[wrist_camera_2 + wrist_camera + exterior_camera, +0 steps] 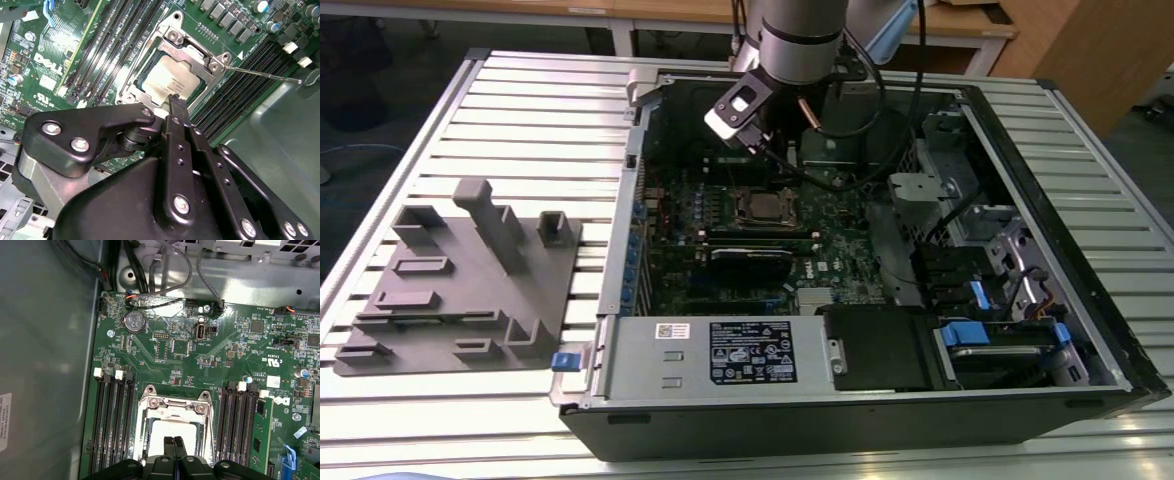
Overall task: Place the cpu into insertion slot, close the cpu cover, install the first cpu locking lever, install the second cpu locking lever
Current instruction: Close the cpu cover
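Exterior view, table (520,100): pale slatted metal top that carries everything listed.
Computer case (854,430): black tower lying on its side with the side panel off, in the middle of the table.
Arm (798,35): silver and grey, entering at 12 o'clock and reaching down into the case.
Fixture (467,280): grey moulded holder with upright posts, at 9 o'clock of the case, apart from it.
Power supply (660,360): silver box with a dark label, at the 6 o'clock end of the case.
Motherboard (707,212): green, flat on the case floor, between 12 o'clock and the power supply.
Memory slots (112,425): long black rows flanking the socket on two sides.
Gripper (175,100): black; the two fingers are pressed together with nothing between them. The tips hang over the edge of the chip, and contact cannot be told.
Insertion slot (765,207): square socket near the board's centre, at 6 o'clock of the wrist.
Cpu cover (175,407): silver frame lying down over the socket, its cut-out showing the chip.
Cpu (165,82): pale grey square seated in the insertion slot, inside the frame.
Locking lever (260,73): thin bright rod standing out from a cover corner across the memory slots, not lying along the socket.
Coin battery (135,321): round cell near the board's edge.
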You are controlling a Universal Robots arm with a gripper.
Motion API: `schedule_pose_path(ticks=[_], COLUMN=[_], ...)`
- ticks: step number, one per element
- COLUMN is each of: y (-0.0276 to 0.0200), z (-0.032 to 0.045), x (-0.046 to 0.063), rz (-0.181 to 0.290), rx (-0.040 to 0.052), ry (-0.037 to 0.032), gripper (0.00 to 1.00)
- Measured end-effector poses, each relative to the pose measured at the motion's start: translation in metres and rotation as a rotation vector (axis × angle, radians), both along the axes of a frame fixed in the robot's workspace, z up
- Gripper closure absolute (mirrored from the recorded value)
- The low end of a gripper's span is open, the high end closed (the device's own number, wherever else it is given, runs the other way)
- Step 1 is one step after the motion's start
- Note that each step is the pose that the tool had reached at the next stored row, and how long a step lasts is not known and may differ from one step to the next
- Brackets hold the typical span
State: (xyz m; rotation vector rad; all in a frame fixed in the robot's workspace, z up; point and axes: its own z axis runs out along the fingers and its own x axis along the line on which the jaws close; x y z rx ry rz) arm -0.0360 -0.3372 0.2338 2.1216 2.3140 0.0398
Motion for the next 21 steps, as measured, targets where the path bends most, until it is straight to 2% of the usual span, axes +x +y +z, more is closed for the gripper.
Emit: schedule_pose_path(ticks=[4,7,14,21], y=[0.0000,0.0000,0.0000,0.0000], z=[0.0000,-0.0001,-0.0002,-0.0002], x=[0.0000,0.0000,-0.0001,-0.0001], rz=[0.002,0.024,0.110,0.215], rx=[0.0001,0.0008,0.0010,0.0010], ry=[0.0000,0.0000,0.0000,0.0001], gripper=[0.89,0.89,0.89,0.89])
